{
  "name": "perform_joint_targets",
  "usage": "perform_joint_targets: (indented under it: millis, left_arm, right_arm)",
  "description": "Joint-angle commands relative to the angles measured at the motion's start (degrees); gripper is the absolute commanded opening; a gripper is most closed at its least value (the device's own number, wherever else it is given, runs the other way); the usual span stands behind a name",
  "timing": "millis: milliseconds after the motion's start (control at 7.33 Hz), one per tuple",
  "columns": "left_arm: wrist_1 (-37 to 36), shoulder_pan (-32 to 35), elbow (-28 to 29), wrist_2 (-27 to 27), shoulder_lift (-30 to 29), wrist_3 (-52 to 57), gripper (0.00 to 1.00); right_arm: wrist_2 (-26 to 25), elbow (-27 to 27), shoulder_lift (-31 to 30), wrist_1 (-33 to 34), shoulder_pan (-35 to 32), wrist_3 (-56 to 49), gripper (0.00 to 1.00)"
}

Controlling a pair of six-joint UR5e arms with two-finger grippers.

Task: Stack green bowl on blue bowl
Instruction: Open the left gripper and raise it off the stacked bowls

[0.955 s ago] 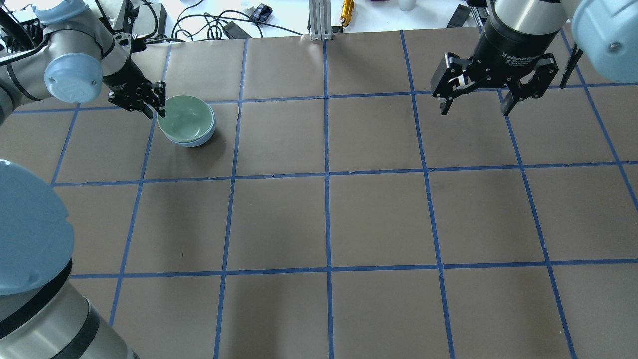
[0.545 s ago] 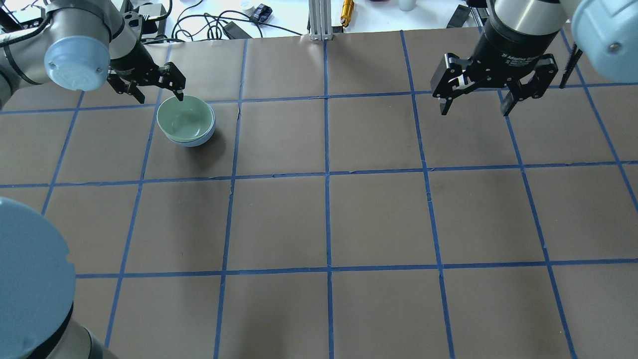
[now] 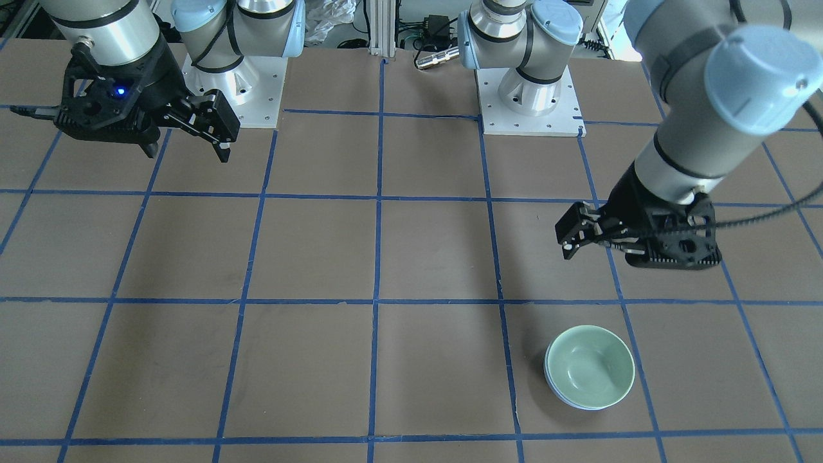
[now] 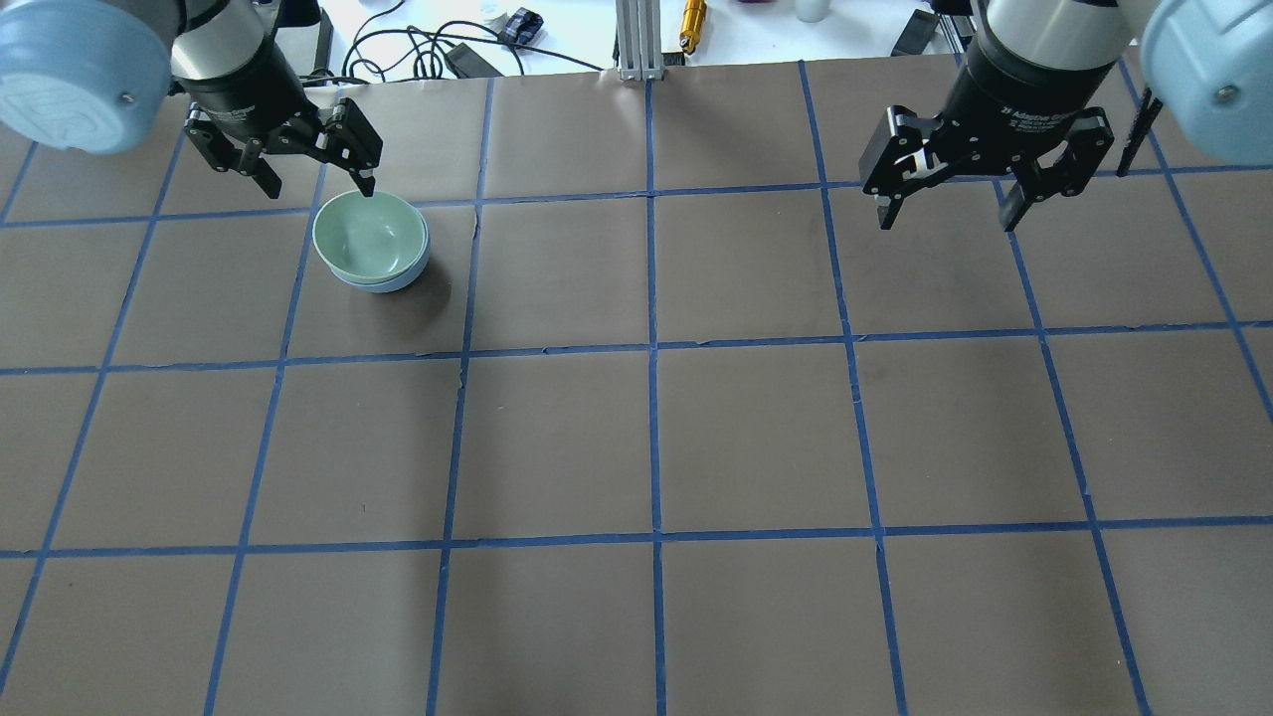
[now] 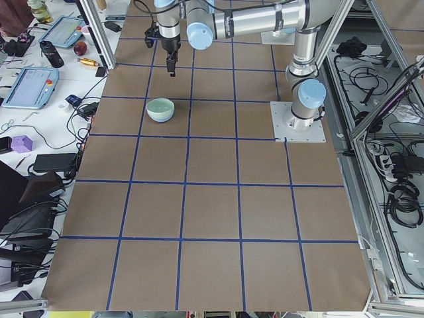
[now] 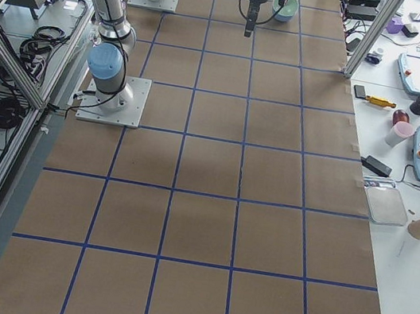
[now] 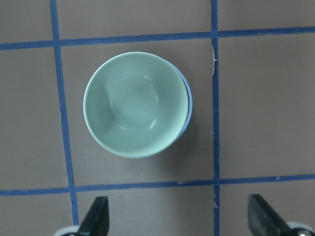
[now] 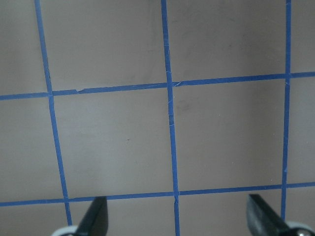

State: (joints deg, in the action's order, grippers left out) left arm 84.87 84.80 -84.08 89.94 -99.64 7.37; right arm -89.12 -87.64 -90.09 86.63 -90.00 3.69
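Observation:
The green bowl (image 4: pixel 370 237) sits nested inside the blue bowl (image 4: pixel 400 282), of which only a thin rim shows. They stand at the far left of the table. In the left wrist view the green bowl (image 7: pixel 135 104) hides all but the edge of the blue bowl (image 7: pixel 188 105). The stack also shows in the front view (image 3: pixel 591 365). My left gripper (image 4: pixel 318 185) is open and empty. It hovers above the table, on the near side of the bowls, touching nothing. My right gripper (image 4: pixel 947 221) is open and empty, high over the right side.
The table (image 4: pixel 656 438) is brown paper with a grid of blue tape. Cables and small tools (image 4: pixel 467 50) lie beyond its far edge. A metal post (image 4: pixel 636 40) stands at the far middle. The arms' bases (image 3: pixel 527 96) are on the robot's side.
My left gripper has let go of the green bowl's left rim, opened wide, and risen away toward my side. The bowls have not moved. The right arm is still.

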Motion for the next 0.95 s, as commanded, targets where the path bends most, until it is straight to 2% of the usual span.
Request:
perform_joint_targets:
  millis: [0,818]
  left_arm:
    - [4.6,1.5,-0.8,0.1,6.6,-0.3,1.00]
    - [4.5,1.6,-2.0,0.1,8.1,-0.4,1.00]
  right_arm:
    - [0.0,0.0,0.0,-0.1,0.0,0.0,1.00]
    - [0.0,0.0,0.0,-0.1,0.0,0.0,1.00]
